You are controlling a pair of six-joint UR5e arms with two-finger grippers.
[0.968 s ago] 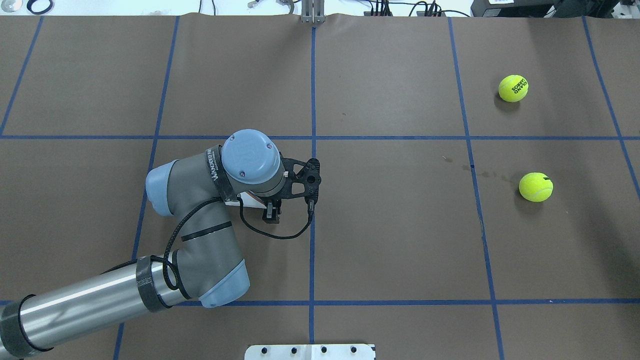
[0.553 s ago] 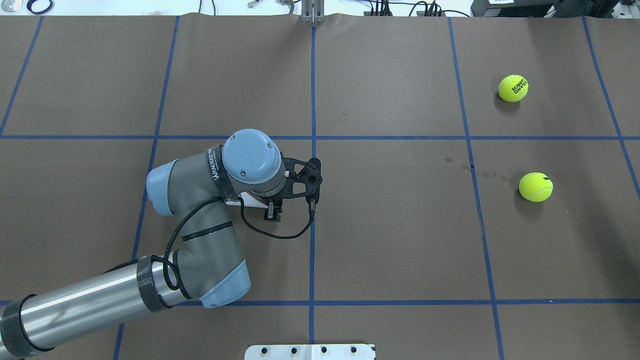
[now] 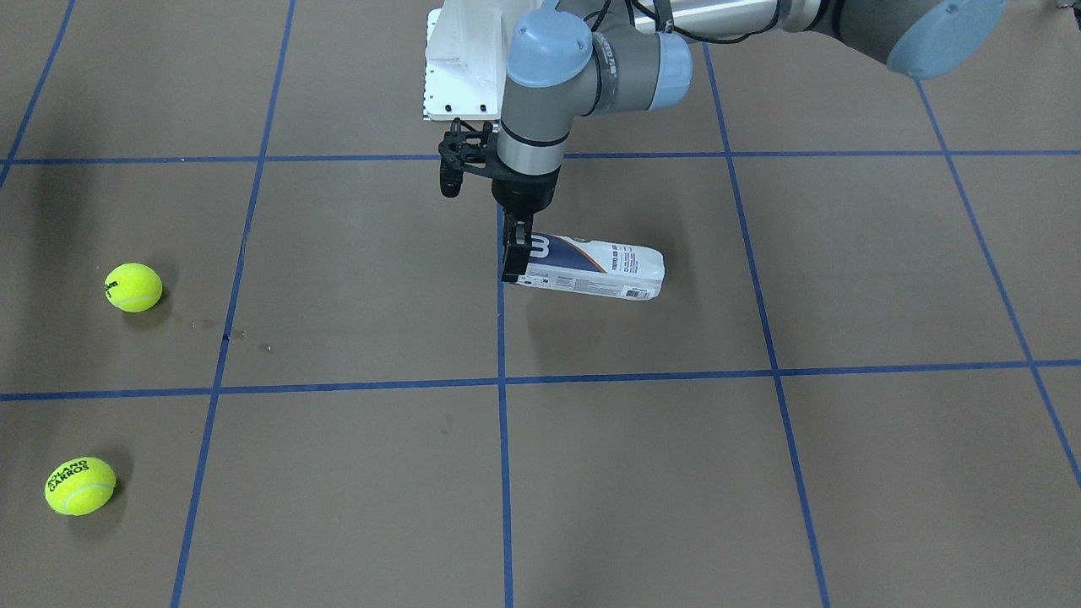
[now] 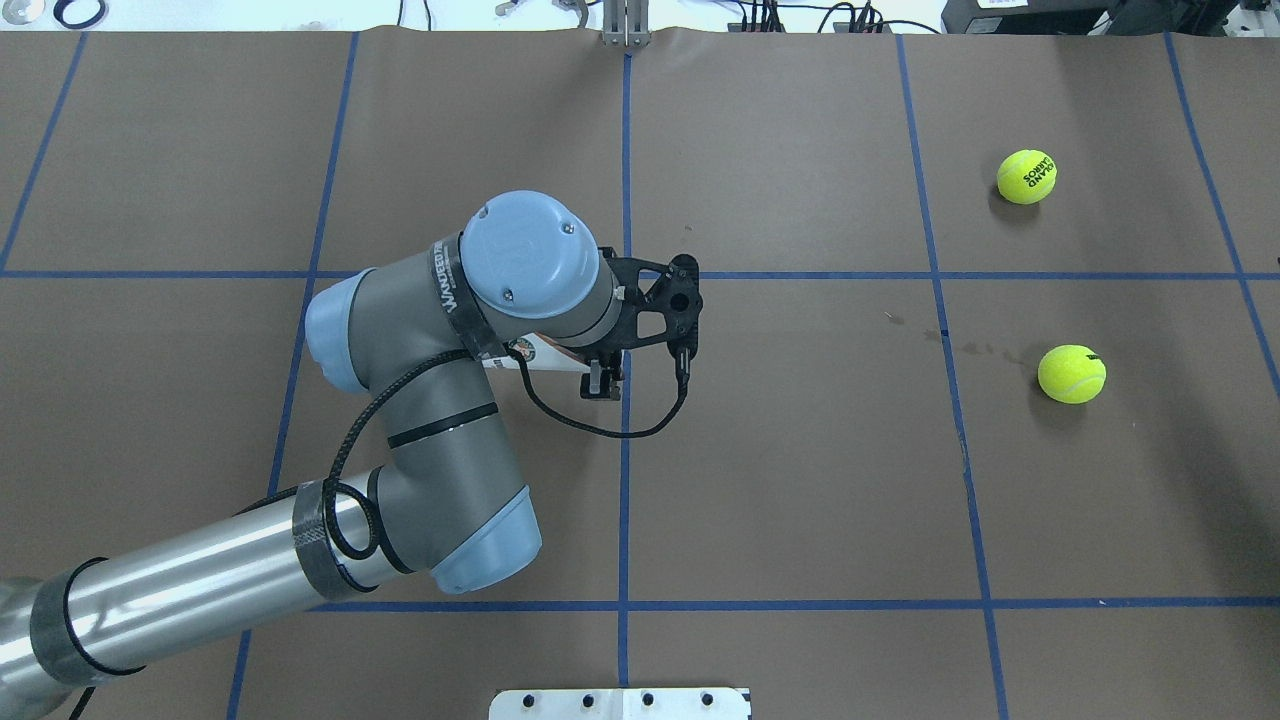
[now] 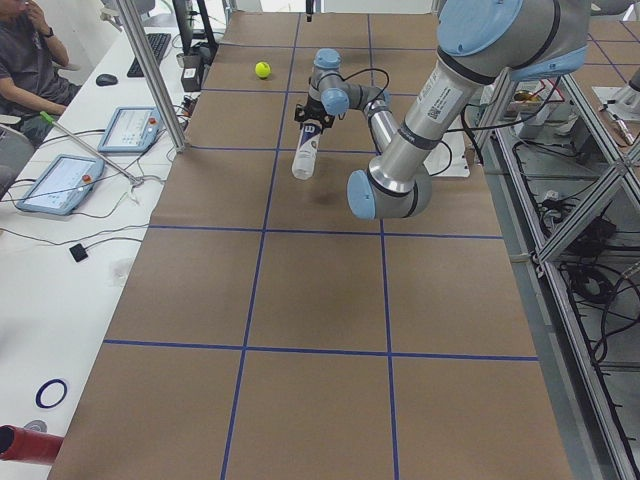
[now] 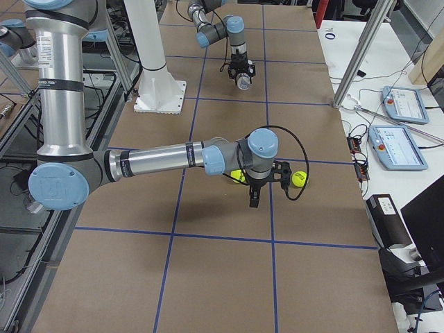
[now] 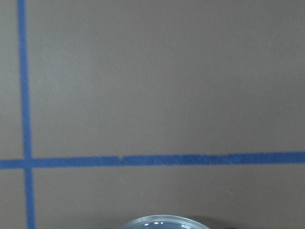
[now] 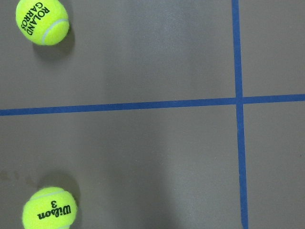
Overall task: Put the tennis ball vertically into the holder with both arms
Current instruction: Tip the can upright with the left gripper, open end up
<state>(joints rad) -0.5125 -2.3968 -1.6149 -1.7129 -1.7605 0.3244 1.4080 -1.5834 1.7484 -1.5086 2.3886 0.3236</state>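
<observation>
Under the grey left arm [image 4: 440,450], its black tool [image 3: 513,253] pinched one end of the clear, navy-and-white-labelled cylindrical holder [image 3: 600,270], which slanted away from it. Gripped so off-centre, it might swivel or slip. The right tool [image 6: 253,199], near two yellow tennis balls [image 4: 1071,373], was spread.

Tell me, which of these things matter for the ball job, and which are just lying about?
For the job: holder, left claw gripping its end, Wilson ball, Roland Garros ball, right claw near them.
Lying about: tablet, computer mouse, both on the side bench.
</observation>
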